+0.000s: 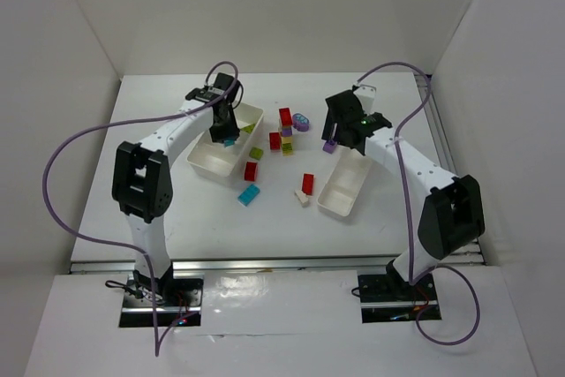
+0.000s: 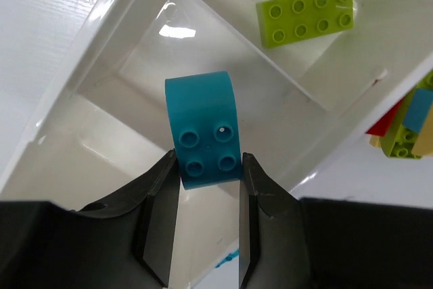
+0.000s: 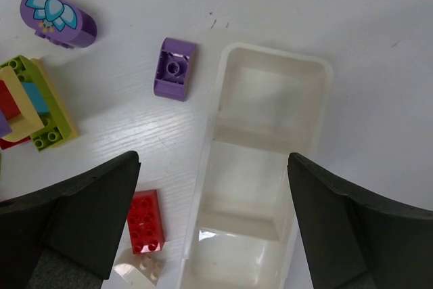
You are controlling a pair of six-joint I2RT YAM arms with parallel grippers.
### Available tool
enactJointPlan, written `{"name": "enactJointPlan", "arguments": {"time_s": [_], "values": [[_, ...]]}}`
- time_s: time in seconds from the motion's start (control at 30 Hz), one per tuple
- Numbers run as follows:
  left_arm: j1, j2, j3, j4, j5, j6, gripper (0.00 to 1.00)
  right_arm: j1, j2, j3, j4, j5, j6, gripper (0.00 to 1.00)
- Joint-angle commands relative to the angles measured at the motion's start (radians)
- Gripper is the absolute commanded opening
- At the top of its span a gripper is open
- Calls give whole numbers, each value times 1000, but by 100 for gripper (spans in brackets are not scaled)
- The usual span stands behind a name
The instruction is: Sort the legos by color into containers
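Left gripper (image 2: 209,164): jaws narrow, clamped on 1 cyan brick (image 2: 203,123), held over a compartment of the longer tray (image 2: 128,5). Beyond it, 1 lime green brick (image 2: 308,13) lies in the next compartment.

Right gripper (image 3: 213,167): jaws wide, holding nothing, above the smaller tray (image 3: 270,50). 1 red brick (image 3: 145,221) lies beside its left finger, and 1 purple brick (image 3: 174,68) farther ahead.

The place is a robotics lab test cell. A white table (image 1: 265,222) is enclosed on three sides by plain white walls (image 1: 291,6). A left arm (image 1: 146,178) and a right arm (image 1: 446,209) are bolted on plates (image 1: 132,299) at its near edge, with purple cables (image 1: 388,64) looping loose.
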Motion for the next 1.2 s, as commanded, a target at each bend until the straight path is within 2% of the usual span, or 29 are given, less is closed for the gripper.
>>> {"name": "enactJointPlan", "arguments": {"time_s": [0.0,0.07,0.17,0.2,0.23,0.3,0.4,0.5,0.57,0.7,0.83,0.97,1.17], "values": [[26,34,75,10,-26,10,0,-7,21,70,-8,30,11,97],[35,49,86,19,1,1,2,-7,21,81,-17,30,-1,97],[35,72,98,19,12,-10,30,-16,31,81,-17,30,-10,97],[35,72,107,19,12,-10,49,-16,31,81,-26,39,-10,97],[35,72,107,19,22,-10,51,-16,31,81,-26,39,-10,97],[35,58,97,19,23,-10,66,-16,19,81,-26,39,-10,97],[35,14,87,19,32,10,80,-16,-1,61,-17,39,-10,97],[12,-41,72,10,21,22,82,-16,-11,61,-8,30,-10,97],[-11,-75,46,10,9,44,78,-16,-20,42,-8,30,-10,97],[-110,-173,-14,21,-5,94,74,-16,-55,16,3,30,-1,97],[-283,-256,-210,87,-19,153,72,-16,-64,-2,3,30,8,97],[-353,-267,-330,137,1,162,98,-16,-84,-11,3,30,8,97],[-353,-227,-433,223,-72,185,98,-16,-84,-22,3,21,8,97]]}}
